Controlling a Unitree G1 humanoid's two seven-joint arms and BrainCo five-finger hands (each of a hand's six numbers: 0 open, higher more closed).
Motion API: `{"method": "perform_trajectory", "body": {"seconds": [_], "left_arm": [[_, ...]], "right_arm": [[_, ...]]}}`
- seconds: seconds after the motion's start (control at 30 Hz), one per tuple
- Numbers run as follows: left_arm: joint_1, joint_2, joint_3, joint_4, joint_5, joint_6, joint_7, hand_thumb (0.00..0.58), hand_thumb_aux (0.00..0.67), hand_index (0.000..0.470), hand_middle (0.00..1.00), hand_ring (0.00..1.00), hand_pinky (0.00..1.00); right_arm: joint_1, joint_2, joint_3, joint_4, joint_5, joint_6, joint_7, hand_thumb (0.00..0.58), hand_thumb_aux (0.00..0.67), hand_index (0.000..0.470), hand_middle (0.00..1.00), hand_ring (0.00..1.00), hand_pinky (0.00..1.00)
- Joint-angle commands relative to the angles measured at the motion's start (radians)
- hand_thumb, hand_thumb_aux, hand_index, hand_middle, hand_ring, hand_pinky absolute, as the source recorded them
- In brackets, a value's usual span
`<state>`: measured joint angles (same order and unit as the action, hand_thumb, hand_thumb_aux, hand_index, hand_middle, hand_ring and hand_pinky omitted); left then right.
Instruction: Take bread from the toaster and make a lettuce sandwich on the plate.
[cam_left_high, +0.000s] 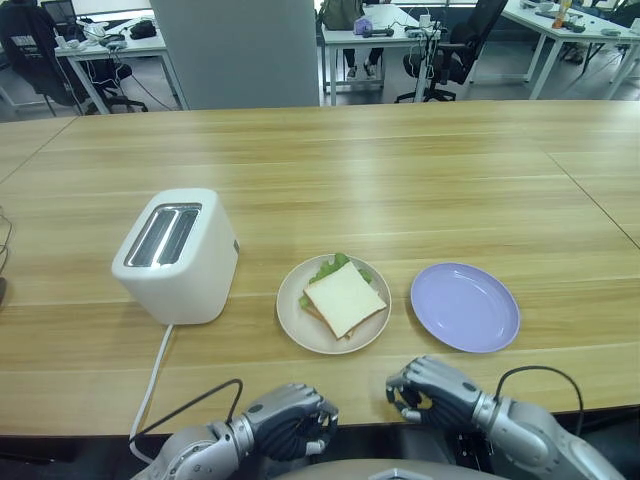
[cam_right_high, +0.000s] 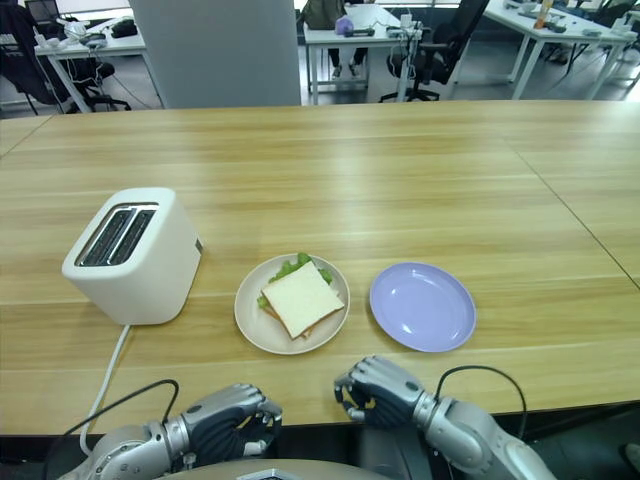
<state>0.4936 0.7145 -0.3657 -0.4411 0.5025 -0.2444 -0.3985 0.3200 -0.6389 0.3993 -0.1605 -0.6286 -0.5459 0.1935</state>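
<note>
The left hand (cam_left_high: 290, 420) and the right hand (cam_left_high: 430, 390) sit at the near edge of the desk (cam_left_high: 400, 180), well apart from everything on it. Both have their fingers curled inward into loose fists and grasp nothing. They are dark and metallic with segmented knuckles, and the bottom of the view cuts off their forearms. A thin black cable (cam_left_high: 200, 400) loops up by the left wrist.

The desk is pale wood-grain laminate with seams between its panels. Near the middle of the near edge lies a round beige plate (cam_left_high: 292, 318) carrying the sandwich (cam_left_high: 345, 298). Its top slice is square, white and smooth, turned cornerwise. It covers most of what lies beneath, so only a thin brown crust line of the lower slice shows along the near side. A ruffled fringe of green lettuce (cam_left_high: 330, 268) shows at the far side.

Just beside it, toward the right edge, is a round lilac plate (cam_left_high: 465, 306), glossy and shallow, apart from the beige one. Toward the left edge stands the toaster (cam_left_high: 178, 255), a rounded white box. Its two slots are dark and reflective, and what is inside cannot be made out. Its white cord (cam_left_high: 150, 385) runs off the near edge.
</note>
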Motion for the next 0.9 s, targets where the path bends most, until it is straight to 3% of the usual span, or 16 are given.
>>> {"method": "perform_trajectory", "body": {"seconds": [0.03,0.23,0.5,0.63,0.9], "left_arm": [[-0.049,-0.046,-0.032,0.099,0.112,0.049,0.013,0.58,0.67,0.46,1.0,1.0,1.0],[-0.148,-0.142,-0.076,0.247,0.306,0.125,0.103,0.58,0.67,0.46,1.0,1.0,1.0],[-0.335,-0.191,-0.148,0.473,0.448,0.181,0.138,0.58,0.67,0.46,1.0,1.0,1.0],[-0.461,-0.219,-0.171,0.611,0.468,0.192,0.155,0.58,0.67,0.46,1.0,1.0,1.0],[-0.828,-0.269,-0.194,0.994,0.511,0.179,0.368,0.58,0.67,0.46,1.0,1.0,1.0]], "right_arm": [[-0.016,0.042,0.044,0.076,-0.065,0.042,0.012,0.58,0.67,0.46,1.0,1.0,1.0],[-0.103,0.103,0.125,0.214,-0.195,0.067,-0.024,0.58,0.67,0.46,1.0,1.0,1.0],[-0.305,0.22,0.214,0.438,-0.294,0.115,-0.102,0.58,0.67,0.46,1.0,1.0,1.0],[-0.453,0.287,0.239,0.599,-0.312,0.142,-0.156,0.58,0.67,0.46,1.0,1.0,1.0],[-0.902,0.446,0.298,1.147,-0.363,0.203,-0.408,0.58,0.67,0.46,1.0,1.0,1.0]]}}
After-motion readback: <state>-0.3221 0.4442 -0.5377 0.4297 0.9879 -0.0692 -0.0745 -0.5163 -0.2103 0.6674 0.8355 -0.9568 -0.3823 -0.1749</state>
